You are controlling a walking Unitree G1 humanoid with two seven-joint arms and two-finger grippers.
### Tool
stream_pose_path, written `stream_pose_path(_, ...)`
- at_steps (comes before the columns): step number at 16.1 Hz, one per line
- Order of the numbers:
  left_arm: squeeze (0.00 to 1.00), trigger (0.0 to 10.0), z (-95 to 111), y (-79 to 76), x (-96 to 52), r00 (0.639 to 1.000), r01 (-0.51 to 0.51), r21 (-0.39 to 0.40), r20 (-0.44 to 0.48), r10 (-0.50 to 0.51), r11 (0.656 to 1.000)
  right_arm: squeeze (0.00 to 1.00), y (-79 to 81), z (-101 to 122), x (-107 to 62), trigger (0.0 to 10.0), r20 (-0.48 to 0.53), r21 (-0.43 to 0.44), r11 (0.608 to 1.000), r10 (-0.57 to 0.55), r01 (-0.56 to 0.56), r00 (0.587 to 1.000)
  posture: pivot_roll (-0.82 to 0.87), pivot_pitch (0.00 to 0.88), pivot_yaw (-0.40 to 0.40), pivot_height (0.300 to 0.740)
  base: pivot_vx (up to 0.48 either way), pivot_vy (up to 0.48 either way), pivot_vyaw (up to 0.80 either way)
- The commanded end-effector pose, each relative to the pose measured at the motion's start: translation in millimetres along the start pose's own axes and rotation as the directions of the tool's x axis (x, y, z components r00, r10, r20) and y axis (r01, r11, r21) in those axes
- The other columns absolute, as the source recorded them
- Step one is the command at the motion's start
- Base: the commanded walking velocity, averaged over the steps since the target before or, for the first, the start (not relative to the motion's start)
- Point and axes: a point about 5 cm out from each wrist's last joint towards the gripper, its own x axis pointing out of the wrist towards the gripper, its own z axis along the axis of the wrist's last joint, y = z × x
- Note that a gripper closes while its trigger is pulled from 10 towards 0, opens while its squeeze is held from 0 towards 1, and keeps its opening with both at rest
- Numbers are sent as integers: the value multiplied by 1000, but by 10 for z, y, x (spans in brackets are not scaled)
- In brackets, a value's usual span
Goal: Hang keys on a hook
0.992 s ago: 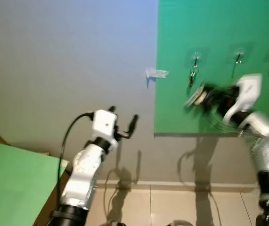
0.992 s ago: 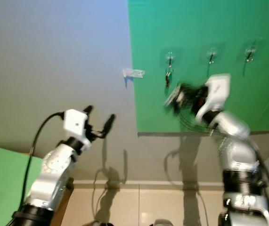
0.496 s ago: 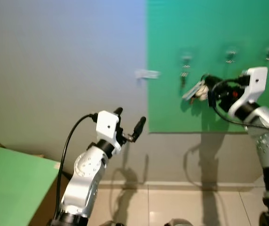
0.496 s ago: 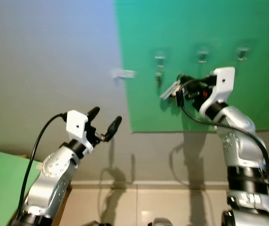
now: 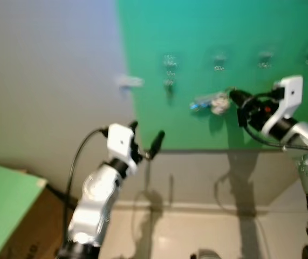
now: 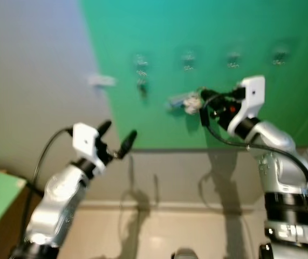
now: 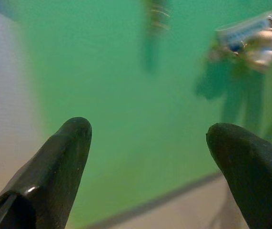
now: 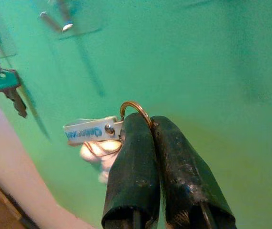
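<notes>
A broad green board [image 5: 207, 70] covers most of the wall ahead, its lower edge meeting a strip of pale grey wall [image 5: 46, 70] above a beige tiled floor [image 5: 197, 232]. Off to the robot's left sits a brown cardboard box with a flat green sheet on top. Across the upper part of the board runs a row of small clear hooks [image 5: 218, 60] (blurred, so their shape is hard to make out), and from the one nearest the board's left edge hangs a teal-headed key [image 8: 5, 82]. The right claw [image 5: 234, 99] is raised in front of the board, below the row of hooks, its two black fingers pressed together on the brass ring of a bunch of keys with a white tag [image 8: 90, 130]; the bunch sticks out sideways from the fingertips, close to the board, and whether it touches the board I cannot tell. The left claw [image 5: 144, 141] is held up lower down, near the board's bottom edge, its fingers [image 7: 55, 162] spread apart with nothing between them.
</notes>
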Motion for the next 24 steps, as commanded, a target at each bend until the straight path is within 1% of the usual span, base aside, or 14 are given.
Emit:
stream_pose_path(1, 0, 10000, 47, 49, 10, 1000, -5, 27, 6, 5, 1000, 0, 90, 103, 43, 0, 24, -20, 998, 61, -61, 998, -235, 0, 90, 740, 0, 0, 0)
stream_pose_path(4, 0, 10000, 39, 70, 11, 1000, -8, 29, 4, 8, 1000, 0, 200, 266, 86, 0, 36, -57, 985, 165, -163, 986, -230, 0, 83, 740, 0, 0, 0)
stream_pose_path(5, 0, 10000, 32, 71, 15, 1000, -10, 28, 3, 9, 1000, 0, 286, 342, 89, 0, 26, -76, 966, 250, -248, 968, -228, 0, 79, 740, 0, 0, 0)
stream_pose_path(6, 0, 10000, 28, 70, 17, 1000, -9, 28, 2, 9, 1000, 0, 310, 357, 83, 0, 18, -85, 958, 275, -273, 961, -227, 0, 77, 740, 0, 0, 0)
stream_pose_path(7, 0, 10000, 24, 65, 20, 1000, -6, 28, 1, 6, 1000, 0, 373, 372, 55, 0, -13, -100, 933, 346, -345, 938, -227, 0, 75, 740, 0, 0, 0)
stream_pose_path(9, 0, 10000, 17, 60, 33, 1000, -1, 28, -1, 1, 1000, 0, 399, 365, 42, 0, -35, -106, 919, 379, -380, 925, -227, 0, 72, 740, 0, 0, 0)
stream_pose_path(12, 0, 10000, 23, 58, 48, 1000, 5, 27, 1, -5, 1000, 0, 488, 431, 63, 0, -21, -81, 894, 440, -441, 898, -229, 0, 71, 740, 0, 0, 0)
stream_pose_path(13, 0, 10000, 24, 59, 53, 1000, 6, 26, 1, -6, 1000, 0, 483, 451, 87, 0, -16, -84, 896, 437, -436, 899, -229, 0, 71, 740, 0, 0, 0)
stream_pose_path(14, 0, 10000, 24, 60, 57, 1000, 8, 28, 0, -8, 1000, 0, 436, 472, 132, 0, 0, -94, 911, 404, -402, 915, -228, 0, 70, 740, 0, 0, 0)
stream_pose_path(15, 0, 10000, 23, 63, 60, 1000, 9, 29, -1, -9, 1000, 0, 305, 510, 223, 0, 36, -110, 951, 294, -288, 955, -228, 0, 70, 740, 0, 0, 0)
stream_pose_path(16, 0, 10000, 22, 65, 60, 1000, 9, 29, -1, -9, 1000, 0, 207, 530, 265, 0, 59, -104, 973, 214, -207, 975, -224, 0, 69, 740, 0, 0, 0)
stream_pose_path(18, 0, 10000, 22, 73, 53, 1000, 6, 29, -2, -6, 1000, 0, 117, 525, 281, 0, 65, -115, 985, 133, -125, 989, -216, 0, 69, 740, 0, 0, 0)
stream_pose_path(22, 0, 10000, 17, 83, 37, 1000, 6, 29, -5, -6, 1000, 0, 102, 473, 316, 0, 72, -77, 990, 120, -114, 990, -214, 0, 72, 740, 0, 0, 0)
stream_pose_path(24, 0, 10000, 22, 84, 37, 1000, 7, 30, -5, -7, 1000, 0, 66, 457, 332, 0, 82, -23, 995, 103, -101, 991, -213, 0, 72, 740, 0, 0, 0)
